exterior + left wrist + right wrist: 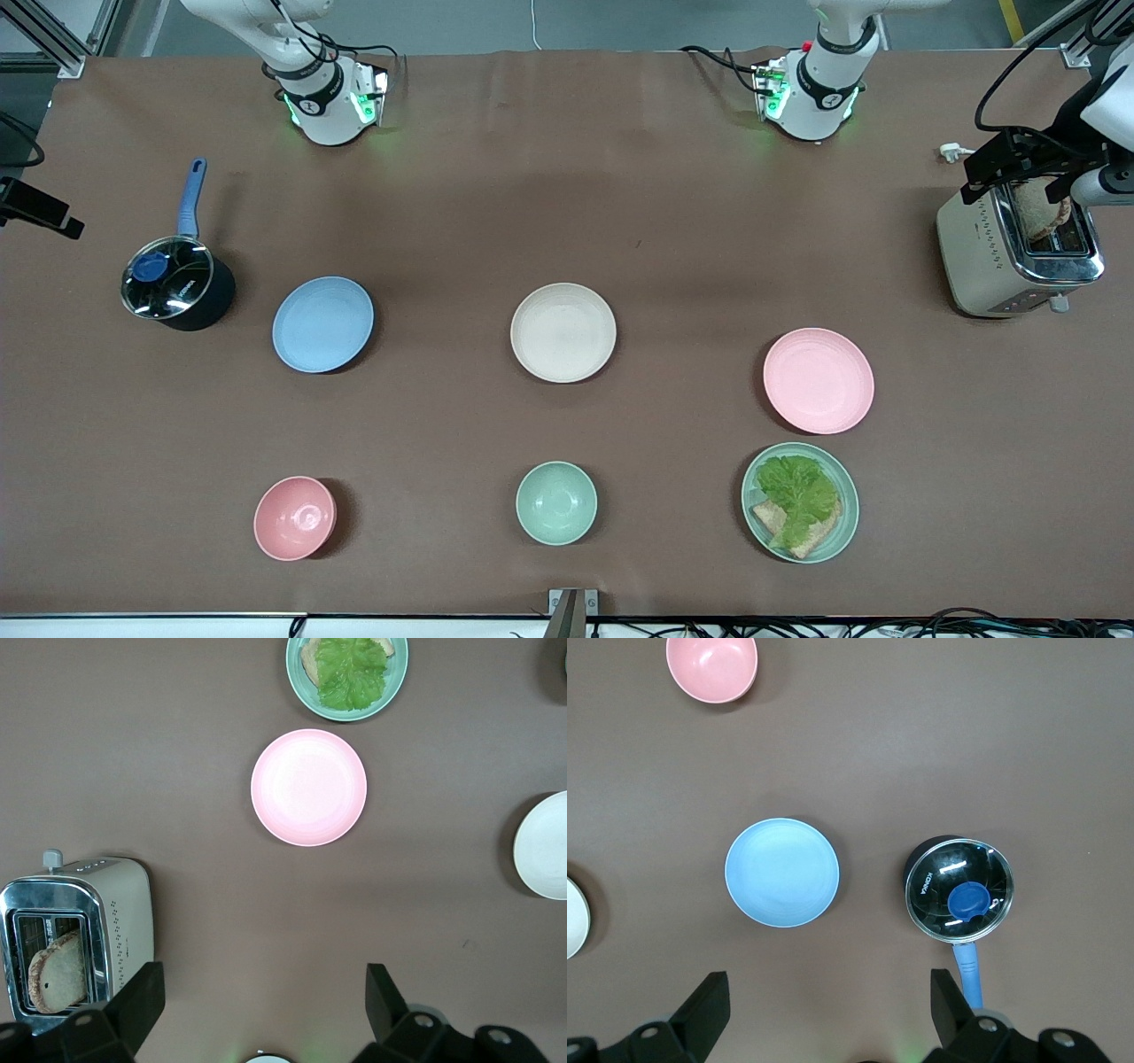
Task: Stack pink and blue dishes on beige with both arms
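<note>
The cream-beige plate (563, 332) lies mid-table, with its edge also showing in the left wrist view (545, 846). The pale blue plate (322, 323) (782, 872) rests toward the right arm's end, beside a saucepan. Toward the left arm's end lies the pale pink plate (819, 380) (308, 787). My left gripper (263, 979) hangs open high over bare table between its base and the pink plate. Likewise open and empty, my right gripper (828, 985) hovers high over bare table short of the blue plate.
A lidded saucepan (177, 283) with a blue handle stands by the blue plate. A toaster (1019, 252) holding bread sits at the left arm's end. Nearest the camera are a pink bowl (294, 517), a green bowl (555, 501) and a green plate (849, 523) bearing lettuce and bread.
</note>
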You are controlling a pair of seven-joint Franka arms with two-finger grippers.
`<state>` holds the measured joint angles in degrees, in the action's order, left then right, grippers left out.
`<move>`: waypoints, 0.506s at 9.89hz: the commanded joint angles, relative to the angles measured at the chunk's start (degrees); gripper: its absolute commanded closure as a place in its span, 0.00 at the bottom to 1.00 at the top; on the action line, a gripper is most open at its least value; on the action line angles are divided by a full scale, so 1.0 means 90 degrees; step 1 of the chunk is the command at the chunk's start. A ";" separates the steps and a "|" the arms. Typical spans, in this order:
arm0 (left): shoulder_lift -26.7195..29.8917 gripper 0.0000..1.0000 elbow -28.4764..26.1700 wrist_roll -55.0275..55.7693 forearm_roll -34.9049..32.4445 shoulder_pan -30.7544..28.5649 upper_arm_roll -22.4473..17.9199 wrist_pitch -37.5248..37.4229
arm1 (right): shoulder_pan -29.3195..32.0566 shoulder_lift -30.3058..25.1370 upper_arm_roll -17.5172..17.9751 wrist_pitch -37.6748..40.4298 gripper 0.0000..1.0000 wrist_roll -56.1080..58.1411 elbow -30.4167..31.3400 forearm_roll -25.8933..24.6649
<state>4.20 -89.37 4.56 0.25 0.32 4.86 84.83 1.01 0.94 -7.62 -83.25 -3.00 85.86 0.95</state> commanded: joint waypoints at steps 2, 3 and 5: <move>-0.0134 0.00 0.0018 0.0011 0.0041 -0.0045 0.0027 -0.0119 | 0.0063 -0.0172 0.0046 0.0012 0.00 0.0021 0.0167 -0.0018; -0.0279 0.00 0.0105 -0.0037 0.0012 -0.0055 0.0027 -0.0119 | 0.0063 -0.0172 0.0046 0.0012 0.00 0.0021 0.0158 -0.0018; -0.0834 0.00 0.0028 -0.0213 0.0011 -0.0472 0.0017 0.0123 | 0.0092 -0.0124 0.0036 -0.0007 0.00 0.0059 0.0070 -0.0018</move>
<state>1.97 -89.22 4.37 0.21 -0.94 4.80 84.99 1.05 0.94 -7.63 -83.23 -2.98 85.84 0.95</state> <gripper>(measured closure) 0.000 0.000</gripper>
